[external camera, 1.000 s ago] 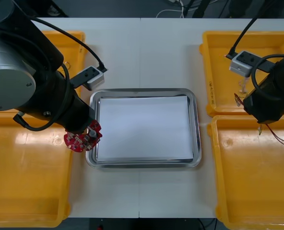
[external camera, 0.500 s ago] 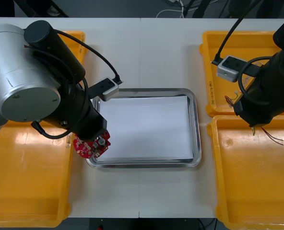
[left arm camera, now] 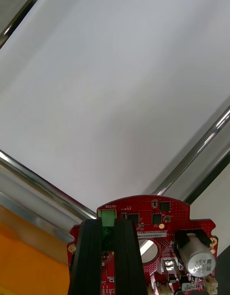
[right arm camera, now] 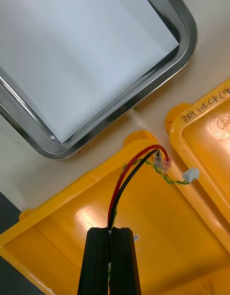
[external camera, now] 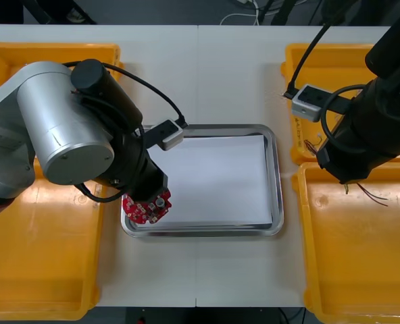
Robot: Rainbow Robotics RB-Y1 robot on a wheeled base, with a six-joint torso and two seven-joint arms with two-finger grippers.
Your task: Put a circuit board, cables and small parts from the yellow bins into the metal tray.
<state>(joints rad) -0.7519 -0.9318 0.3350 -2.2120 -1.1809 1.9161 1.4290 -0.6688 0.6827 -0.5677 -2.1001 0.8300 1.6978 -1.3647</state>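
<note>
Robotics lab or electronics workshop, by look of it. Worked at plain white counter [external camera: 234, 74], four yellow bins [external camera: 44, 270] set at its sides, metal tray [external camera: 278, 182] lined white between them: sorting station. My arms [external camera: 58, 128] bulky, grey and black, camera modules [external camera: 307, 102] cabled at wrists. Left fingers [left arm camera: 91, 256] gripped round red circuit board [left arm camera: 158, 213] with soldered components; right fingers [right arm camera: 98, 261] pinched red and black cable [right arm camera: 129, 170]. Dark floor [external camera: 186, 12] beyond counter's far edge.

**Both loads shift trayward**

The left gripper [left arm camera: 108, 223] has carried the red circuit board [external camera: 146, 207] inward: the rim of the metal tray [external camera: 203, 231], once beside it, now lies beneath. The right gripper [right arm camera: 111, 230], pinching its cable [right arm camera: 116, 192], has edged closer too.
</note>
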